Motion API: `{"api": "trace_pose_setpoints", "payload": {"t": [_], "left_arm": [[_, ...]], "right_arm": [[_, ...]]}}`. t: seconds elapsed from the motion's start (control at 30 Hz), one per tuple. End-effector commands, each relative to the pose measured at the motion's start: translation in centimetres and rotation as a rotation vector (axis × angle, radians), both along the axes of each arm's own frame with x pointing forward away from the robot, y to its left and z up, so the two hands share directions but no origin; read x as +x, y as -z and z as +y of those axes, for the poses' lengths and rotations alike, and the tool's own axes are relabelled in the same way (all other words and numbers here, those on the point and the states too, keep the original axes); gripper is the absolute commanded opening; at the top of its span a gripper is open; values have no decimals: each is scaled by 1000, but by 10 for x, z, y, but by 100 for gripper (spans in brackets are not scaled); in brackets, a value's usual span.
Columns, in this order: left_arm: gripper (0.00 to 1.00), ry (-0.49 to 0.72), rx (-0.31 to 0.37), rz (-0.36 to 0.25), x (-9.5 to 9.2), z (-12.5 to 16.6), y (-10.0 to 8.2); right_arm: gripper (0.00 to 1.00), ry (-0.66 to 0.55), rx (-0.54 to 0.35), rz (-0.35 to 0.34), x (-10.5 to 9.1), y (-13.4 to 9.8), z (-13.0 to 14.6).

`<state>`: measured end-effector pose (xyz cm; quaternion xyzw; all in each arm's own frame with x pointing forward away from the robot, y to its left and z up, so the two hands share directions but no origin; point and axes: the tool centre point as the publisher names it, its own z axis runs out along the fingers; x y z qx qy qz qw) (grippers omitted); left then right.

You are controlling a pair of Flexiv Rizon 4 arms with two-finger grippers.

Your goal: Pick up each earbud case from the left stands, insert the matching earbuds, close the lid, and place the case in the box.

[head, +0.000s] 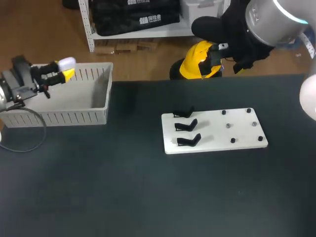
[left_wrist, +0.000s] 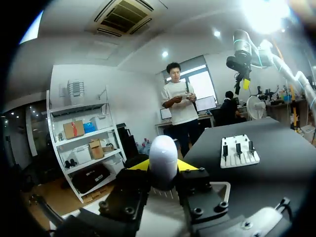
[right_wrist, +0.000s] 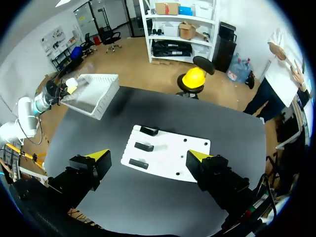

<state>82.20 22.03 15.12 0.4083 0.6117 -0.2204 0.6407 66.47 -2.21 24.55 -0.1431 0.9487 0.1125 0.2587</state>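
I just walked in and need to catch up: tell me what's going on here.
The left gripper holds a white earbud case over the box. The three black stands on the white board are empty. The right gripper hangs open and empty high above the board.

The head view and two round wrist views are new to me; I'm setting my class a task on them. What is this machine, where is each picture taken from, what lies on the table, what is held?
It is a robot with two arms at a dark table; each ends in a two-fingered pincer with yellow tips. The head view looks down from above and behind. Each round view comes from a wrist camera. On the table are a white box and a white board with three empty black stands and six small dark pieces, too small to identify. The left pincer grips a white earbud case at the box. The right pincer hangs open and empty high above the board.
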Motion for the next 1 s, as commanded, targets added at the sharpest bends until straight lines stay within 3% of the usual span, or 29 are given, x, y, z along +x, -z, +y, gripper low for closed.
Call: {"api": "trace_pose_setpoints", "payload": {"t": [0.03,0.27,0.53,0.6,0.63,0.67,0.87,1.0], "left_arm": [[0,30,-2,12,21,12,20],[0,29,78,55,41,20,49],[0,45,111,118,45,20,70],[30,42,112,128,42,19,72],[85,31,124,136,40,18,73],[100,33,111,135,39,18,73],[100,2,107,99,20,13,54],[100,-21,99,104,-4,-3,35]], "right_arm": [[100,23,16,-32,-5,3,2],[100,30,-5,-1,-5,6,9],[100,23,-16,7,-9,4,14],[100,23,-16,5,-11,4,14],[100,14,-10,-2,-13,3,14],[100,10,-12,-8,-14,3,14],[100,-54,-4,-41,-20,8,7],[100,-93,0,-71,-21,12,-1]]}}
